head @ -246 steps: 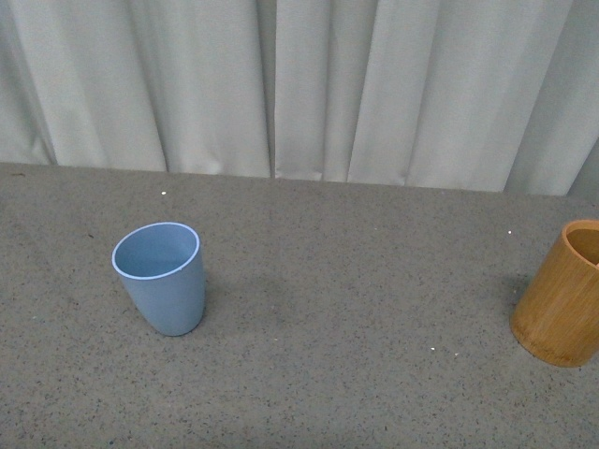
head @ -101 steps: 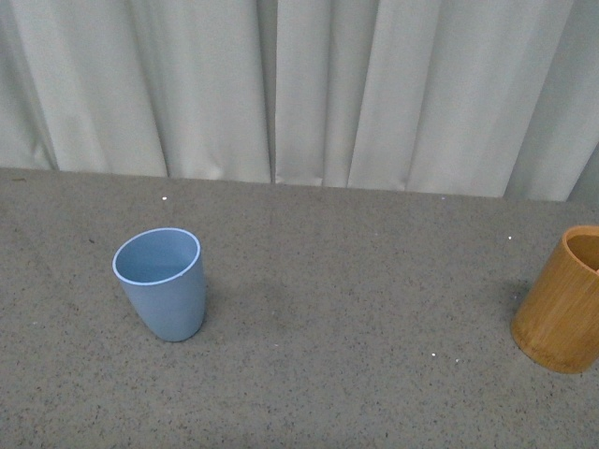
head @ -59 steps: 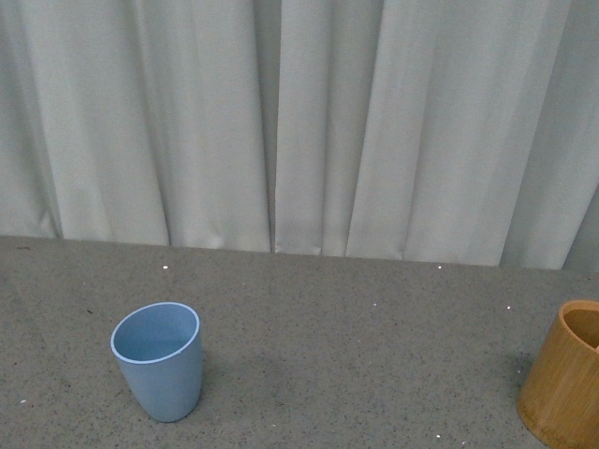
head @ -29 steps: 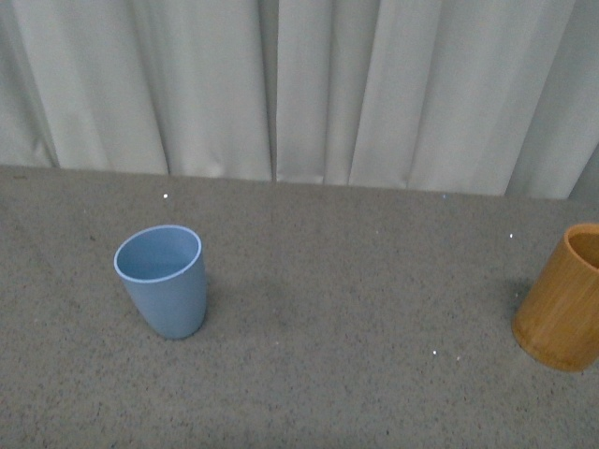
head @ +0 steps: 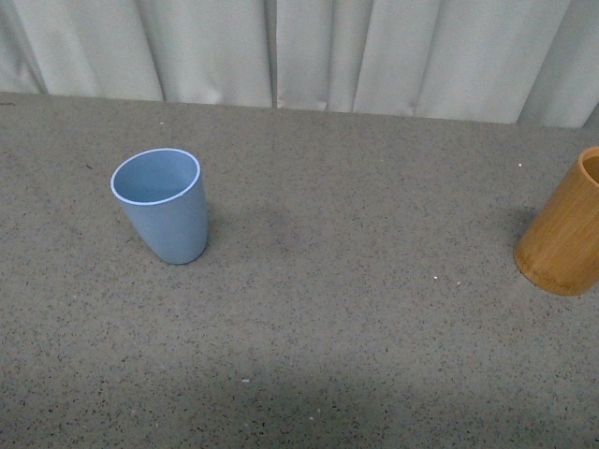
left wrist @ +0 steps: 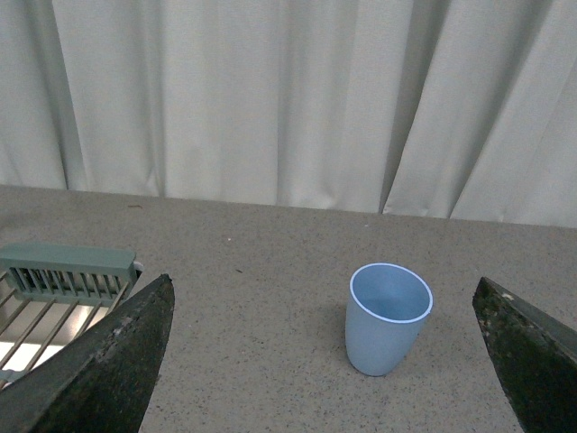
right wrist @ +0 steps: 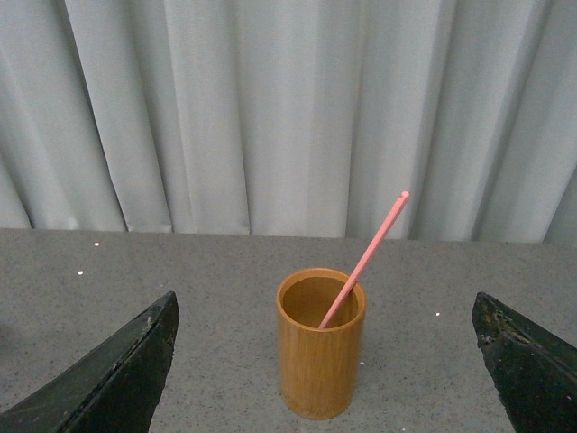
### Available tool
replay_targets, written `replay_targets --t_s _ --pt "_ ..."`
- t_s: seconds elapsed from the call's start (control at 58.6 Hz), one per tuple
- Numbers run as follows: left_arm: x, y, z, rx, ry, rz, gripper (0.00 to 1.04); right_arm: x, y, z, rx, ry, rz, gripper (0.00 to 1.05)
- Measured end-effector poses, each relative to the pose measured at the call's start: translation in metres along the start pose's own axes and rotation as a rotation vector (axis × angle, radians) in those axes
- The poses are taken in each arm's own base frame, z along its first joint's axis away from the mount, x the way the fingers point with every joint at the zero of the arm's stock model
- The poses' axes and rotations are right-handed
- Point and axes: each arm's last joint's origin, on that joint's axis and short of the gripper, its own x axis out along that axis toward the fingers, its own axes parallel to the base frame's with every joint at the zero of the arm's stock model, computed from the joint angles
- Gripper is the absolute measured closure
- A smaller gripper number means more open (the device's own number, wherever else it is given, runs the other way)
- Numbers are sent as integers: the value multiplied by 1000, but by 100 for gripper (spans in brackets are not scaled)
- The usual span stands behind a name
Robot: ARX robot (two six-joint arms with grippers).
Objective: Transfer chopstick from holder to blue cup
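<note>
The blue cup (head: 163, 205) stands upright and empty on the grey table at the left; it also shows in the left wrist view (left wrist: 387, 317). The orange-brown holder (head: 567, 228) stands at the right edge, partly cut off. In the right wrist view the holder (right wrist: 320, 341) holds one pink chopstick (right wrist: 365, 259) leaning out over its rim. My left gripper (left wrist: 325, 361) is open, well short of the blue cup. My right gripper (right wrist: 325, 361) is open, well short of the holder. Neither arm shows in the front view.
A grey-green dish rack (left wrist: 63, 287) sits to one side in the left wrist view. White curtains (head: 299, 47) hang behind the table's far edge. The speckled grey tabletop (head: 356, 281) stretches between the two cups.
The front view has tilted downward: the cup and holder sit higher in the frame and less curtain shows. The cup and holder themselves have not moved.
</note>
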Motion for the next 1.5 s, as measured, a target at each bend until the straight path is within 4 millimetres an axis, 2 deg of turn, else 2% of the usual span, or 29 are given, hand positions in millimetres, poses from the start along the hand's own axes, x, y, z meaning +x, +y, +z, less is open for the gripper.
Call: replay_targets --t_s 0.154,0.239,0.273,0.358,0.461,0.665,0.802,1.058,1.501 --pt "0 0 -1 -28 24 8 7 0 0 0 0 0 0 10" --pt "4 4 -5 -266 267 57 7 0 0 0 0 0 0 10" --pt "6 7 -8 -353 304 88 7 0 0 0 0 0 0 10" --pt "13 14 -8 -519 318 148 7 0 0 0 0 0 0 10" --pt "29 21 4 -593 268 177 7 0 0 0 0 0 0 10" --pt "68 20 4 -592 267 237 7 0 0 0 0 0 0 10" --pt "98 1 -11 -564 376 237 7 0 0 0 0 0 0 10" --pt "126 -23 -25 -516 480 239 7 0 0 0 0 0 0 10" --pt "157 -40 -37 -506 607 254 7 0 0 0 0 0 0 10"
